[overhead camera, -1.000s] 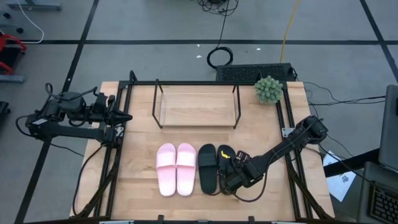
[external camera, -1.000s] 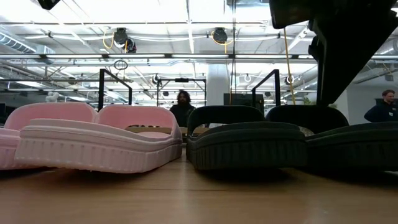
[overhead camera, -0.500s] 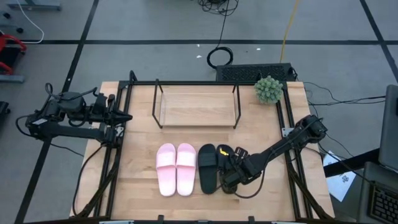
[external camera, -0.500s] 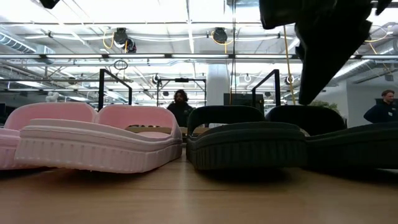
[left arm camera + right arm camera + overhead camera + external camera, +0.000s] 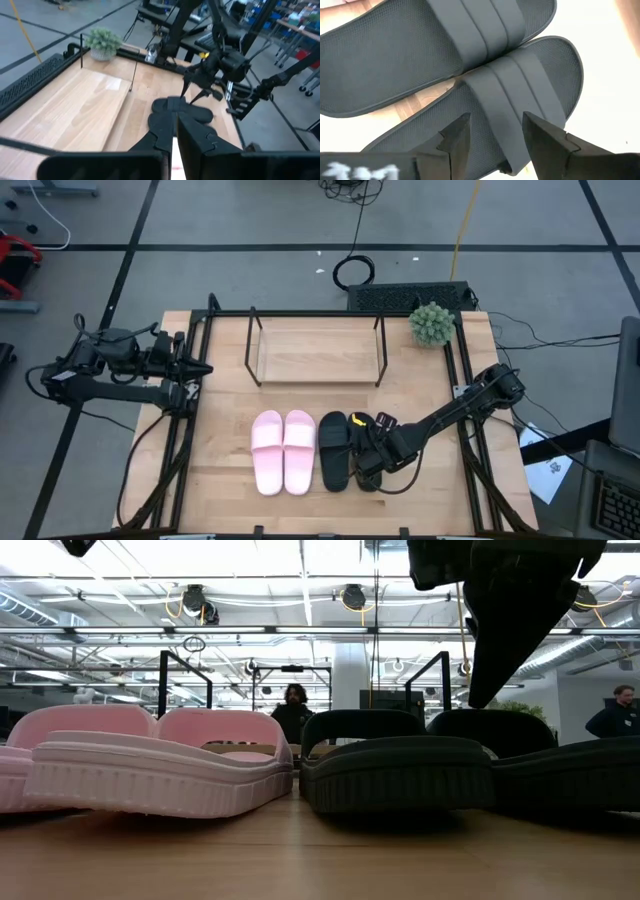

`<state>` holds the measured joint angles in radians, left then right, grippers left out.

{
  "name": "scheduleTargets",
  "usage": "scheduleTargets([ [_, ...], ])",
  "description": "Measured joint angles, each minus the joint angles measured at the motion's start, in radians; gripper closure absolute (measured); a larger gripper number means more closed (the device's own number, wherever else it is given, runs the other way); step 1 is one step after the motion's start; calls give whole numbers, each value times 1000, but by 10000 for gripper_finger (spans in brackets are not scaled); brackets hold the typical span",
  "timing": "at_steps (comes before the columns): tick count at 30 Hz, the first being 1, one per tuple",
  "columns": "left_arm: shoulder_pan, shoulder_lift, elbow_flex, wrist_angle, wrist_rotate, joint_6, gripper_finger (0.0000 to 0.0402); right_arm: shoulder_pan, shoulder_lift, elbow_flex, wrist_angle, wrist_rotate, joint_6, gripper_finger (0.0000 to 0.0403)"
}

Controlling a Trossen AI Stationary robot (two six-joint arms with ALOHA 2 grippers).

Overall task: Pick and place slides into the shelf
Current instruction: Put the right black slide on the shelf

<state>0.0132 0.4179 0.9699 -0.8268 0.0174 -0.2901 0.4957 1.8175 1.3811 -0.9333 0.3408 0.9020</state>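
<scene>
Two pale pink slides [image 5: 283,452] and two black slides [image 5: 333,450] lie sole-down in a row on the near half of the wooden table, toes toward the far edge. The shelf [image 5: 318,352] stands behind them, its wooden board bare. My right gripper [image 5: 368,458] hovers open above the right black slide [image 5: 360,428]. In the right wrist view the right gripper [image 5: 495,132] has one finger over that slide's strap [image 5: 502,90] and the other over its footbed, and no touch shows. My left gripper [image 5: 203,367] waits shut at the table's left edge.
A small potted plant [image 5: 432,323] stands at the far right corner beside the shelf. Black frame rails [image 5: 190,450] run along the table's left and right sides. Bare wood lies between the slides and the shelf. People show in the room beyond the table [image 5: 291,705].
My right gripper has shifted a little toward the table's left and far edge, coming over the right black slide. The slides have stayed where they were.
</scene>
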Motion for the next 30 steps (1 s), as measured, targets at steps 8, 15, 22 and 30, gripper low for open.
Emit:
scheduleTargets([
  [8, 0, 0, 0, -21, 0, 0, 378, 0, 0, -11, 1, -3, 2, 236],
  [15, 0, 0, 0, -22, -1, 0, 378, 1, -1, -76, 29, -49, 37, 236],
  [22, 0, 0, 0, -22, -28, 0, 378, 2, -1, -78, 36, 7, 31, 236],
  [30, 0, 0, 0, -22, -29, 13, 378, 2, 0, -79, 15, 28, 29, 236],
])
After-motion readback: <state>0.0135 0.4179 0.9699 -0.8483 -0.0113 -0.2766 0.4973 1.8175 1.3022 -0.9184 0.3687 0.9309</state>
